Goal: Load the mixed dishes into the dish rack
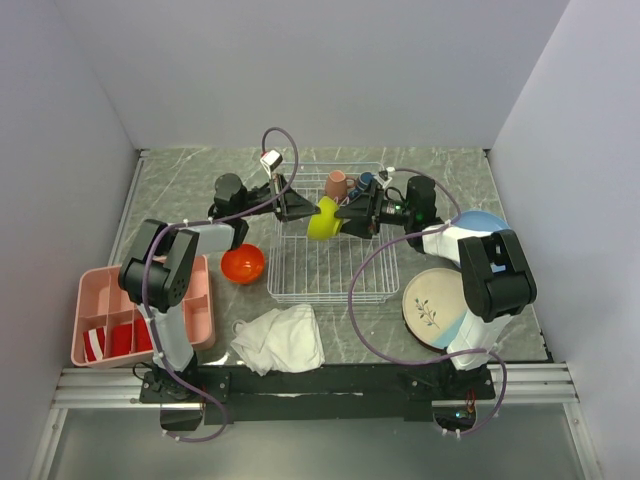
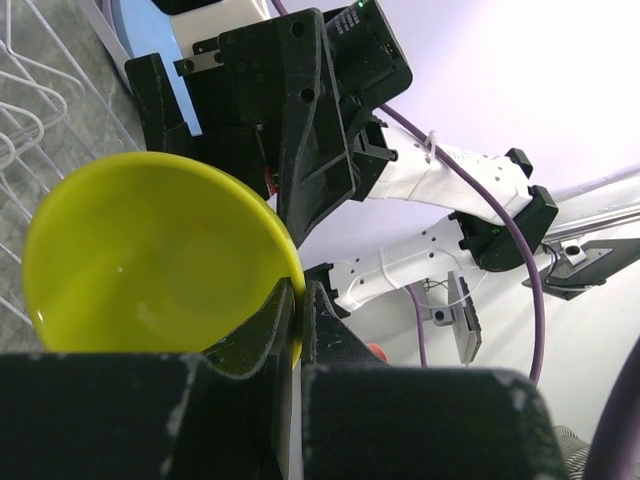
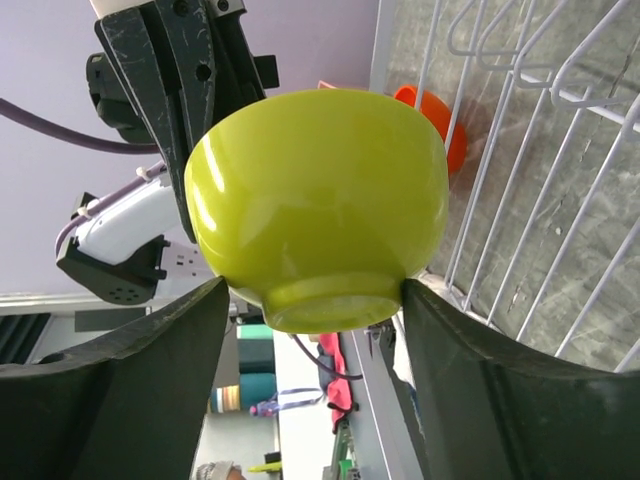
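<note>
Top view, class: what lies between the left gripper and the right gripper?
The lime-green bowl, above the dish rack. The top view shows it: the left gripper pinches its rim, and the right gripper straddles its base.

Lime-green bowl (image 1: 323,220) hangs over the dish rack (image 1: 300,272); near rows open.

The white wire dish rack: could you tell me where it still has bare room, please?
The white wire dish rack's near half is bare, bordered by the orange bowl left and the white cloth in front. The far half is crowded: small pink mug, dark-blue mug, and the left end effector and right end effector at the lime-green bowl.
</note>
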Available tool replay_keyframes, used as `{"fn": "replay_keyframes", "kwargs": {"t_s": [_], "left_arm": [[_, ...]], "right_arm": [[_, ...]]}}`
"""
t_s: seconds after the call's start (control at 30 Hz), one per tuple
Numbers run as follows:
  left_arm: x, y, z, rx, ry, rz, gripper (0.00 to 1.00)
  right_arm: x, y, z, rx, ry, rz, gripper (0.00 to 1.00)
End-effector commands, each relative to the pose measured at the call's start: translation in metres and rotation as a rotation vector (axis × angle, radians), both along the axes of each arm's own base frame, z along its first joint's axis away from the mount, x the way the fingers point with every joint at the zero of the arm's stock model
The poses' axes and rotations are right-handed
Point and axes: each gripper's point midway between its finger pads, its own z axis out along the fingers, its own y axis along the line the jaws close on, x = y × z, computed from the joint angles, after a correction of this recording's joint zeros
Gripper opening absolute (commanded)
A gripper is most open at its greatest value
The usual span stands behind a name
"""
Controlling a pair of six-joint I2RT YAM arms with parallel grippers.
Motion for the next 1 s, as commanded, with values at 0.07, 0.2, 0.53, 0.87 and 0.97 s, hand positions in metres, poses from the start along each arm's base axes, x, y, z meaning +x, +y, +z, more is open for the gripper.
{"fn": "replay_keyframes", "kwargs": {"t_s": [0.07,0.2,0.53,0.87,0.97], "left_arm": [[0.010,-0.010,0.015,-0.038,-0.092,0.022,0.01],[0.012,-0.012,0.011,-0.021,-0.082,0.025,0.07],[0.018,0.003,-0.001,0.103,-0.120,0.062,0.48],[0.050,0.080,-0.002,0.376,-0.312,0.285,0.70],[0.048,0.095,0.006,0.490,-0.413,0.318,0.70]], "right_arm": [[-0.006,0.011,0.024,0.039,-0.091,0.079,0.60],[-0.005,0.007,0.025,0.010,-0.118,0.070,0.56],[-0.011,-0.009,0.018,-0.133,-0.131,0.101,0.48],[-0.009,-0.035,0.004,-0.526,-0.409,0.192,0.49],[-0.009,-0.048,-0.004,-0.692,-0.499,0.260,0.48]]}}
